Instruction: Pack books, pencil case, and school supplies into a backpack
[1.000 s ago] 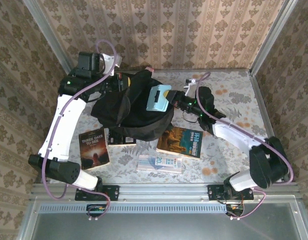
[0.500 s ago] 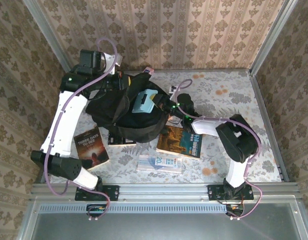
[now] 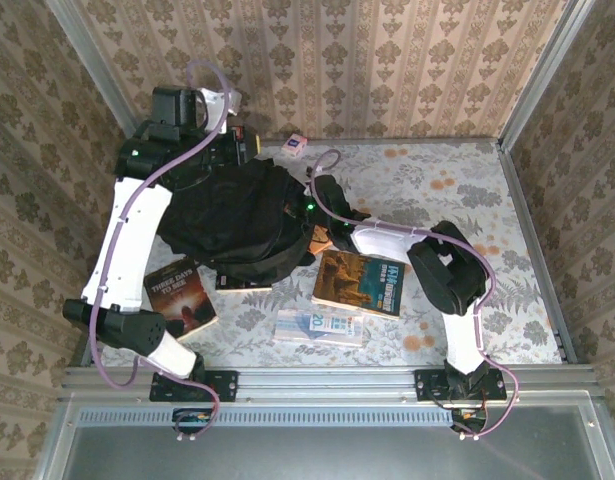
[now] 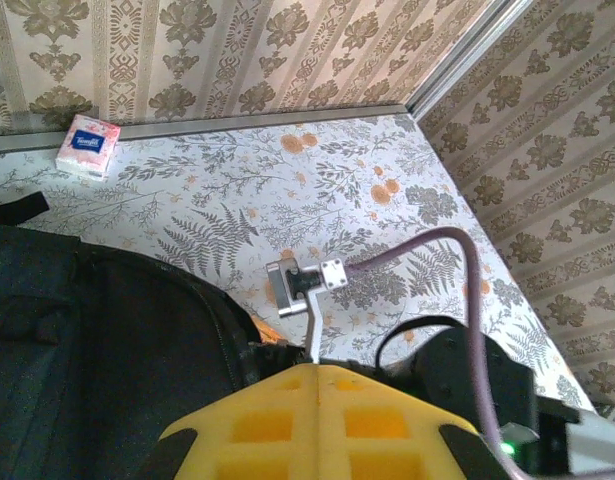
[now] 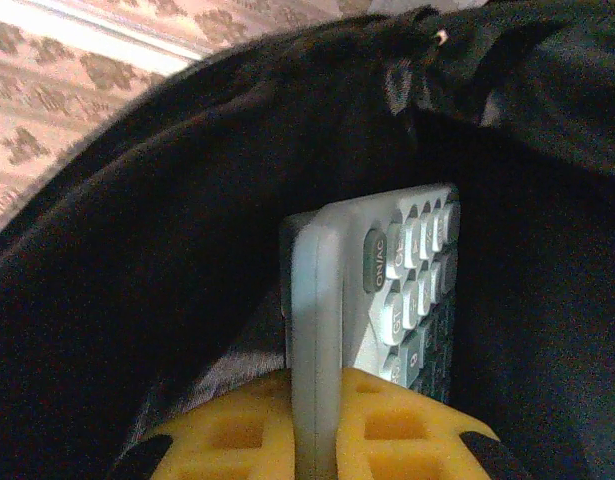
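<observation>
The black backpack (image 3: 237, 225) lies at the table's middle left. My right gripper (image 5: 317, 385) is inside the backpack (image 5: 187, 200), shut on a pale grey-teal calculator (image 5: 387, 280), one of the school supplies, held on edge with its keys facing right. My left gripper (image 4: 317, 370) is shut, pads pressed together at the backpack's (image 4: 87, 330) far rim; whether it pinches fabric I cannot tell. Around the bag lie books: a dark one with an orange glow (image 3: 182, 297), a brown-and-teal one (image 3: 359, 283), and a black one (image 3: 242, 283) partly under the bag.
A pink-white packet (image 3: 294, 147) (image 4: 89, 145) lies by the back wall. A flat clear pouch (image 3: 317, 325), perhaps the pencil case, lies near the front edge. An orange sliver (image 3: 315, 235) shows by the bag. The right arm (image 3: 387, 240) stretches leftward across the table.
The right arm swung left and pushed the calculator from above the bag down into it. The backpack shifted left and flattened, uncovering the pink-white packet.
</observation>
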Robot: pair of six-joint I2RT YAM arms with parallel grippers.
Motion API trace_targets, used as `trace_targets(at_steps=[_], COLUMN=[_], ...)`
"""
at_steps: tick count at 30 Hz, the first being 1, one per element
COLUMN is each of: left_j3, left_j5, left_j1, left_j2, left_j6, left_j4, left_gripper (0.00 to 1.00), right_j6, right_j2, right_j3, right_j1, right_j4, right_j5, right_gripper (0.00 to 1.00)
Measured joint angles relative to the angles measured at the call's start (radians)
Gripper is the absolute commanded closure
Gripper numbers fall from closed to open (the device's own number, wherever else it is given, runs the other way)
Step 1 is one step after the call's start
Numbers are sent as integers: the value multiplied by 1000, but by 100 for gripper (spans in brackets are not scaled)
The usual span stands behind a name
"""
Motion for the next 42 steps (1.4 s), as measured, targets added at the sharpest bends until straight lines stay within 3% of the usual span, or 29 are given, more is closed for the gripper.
trace_targets(at_steps=[1,3,4,9,12,17,24,30,32,34,39,42], left_j3=[-9,-42,-59,-178,-272,-370,-472,-480,-476,-468,-457,-439], left_j5=[-4,-22,-29,-102,-140,-216,-299,-412,-457,-501,-577,-576], left_j1=[0,0,-1,-58,-117,-198,-224,-285,-303,-314,-313,-302], left_j2=[0,0,0,-2,-14,-51,-137,-108,-81,-49,-14,-15], left_j6=[0,5,1,35,56,93,117,132,139,150,166,175], left_j4=[1,2,-1,-37,-47,-71,-69,-59,-57,-56,-52,-51], left_gripper=[99,62,52,30,25,25,22,16,19,30,80,100], right_j6=[-8,-11,-8,34,56,101,191,240,247,256,267,267], right_j2=[-10,-15,-15,0,11,19,50,53,53,53,53,53], right_j3=[0,0,0,0,0,0,0,0,0,0,-12,-25], right_j1=[3,4,1,-9,-11,-12,-27,-33,-33,-33,-33,-33], right_j4=[-19,-35,-41,-30,-18,8,88,131,135,140,156,168], right_j5=[0,-1,-2,-31,-44,-74,-119,-137,-138,-138,-140,-140], right_gripper=[100,100,100,100,100,100,100,100,100,100,100,100])
